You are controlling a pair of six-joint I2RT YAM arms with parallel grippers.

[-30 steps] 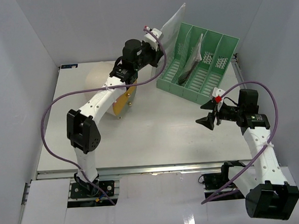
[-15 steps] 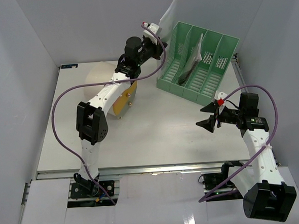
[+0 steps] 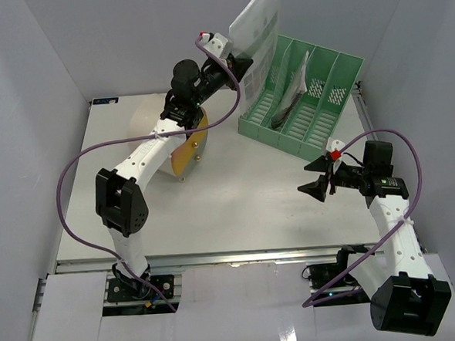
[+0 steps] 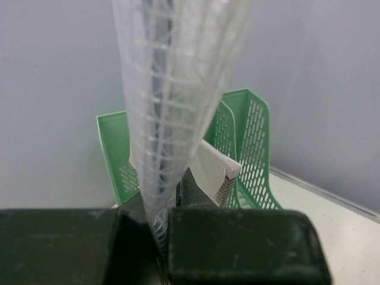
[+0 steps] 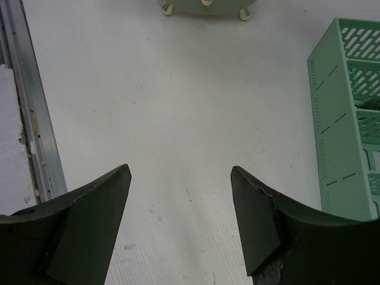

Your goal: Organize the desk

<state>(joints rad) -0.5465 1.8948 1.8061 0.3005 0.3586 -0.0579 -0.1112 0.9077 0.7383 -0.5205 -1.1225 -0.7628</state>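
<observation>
Pinching the side edge of a translucent mesh pouch (image 3: 258, 22), the left gripper (image 3: 236, 62) holds it upright above the green file rack (image 3: 304, 96), at the rack's end nearest that arm, seemingly clear of it. The right gripper (image 3: 314, 177) hovers wide open in front of the rack, above the white desk (image 3: 237, 208) the rack stands on.

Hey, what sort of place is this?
Probably a robot test cell staged as an office desk: a white desk boxed in by bare white walls, a left arm and right arm bolted by its front rail, and a mint-green file rack.
</observation>
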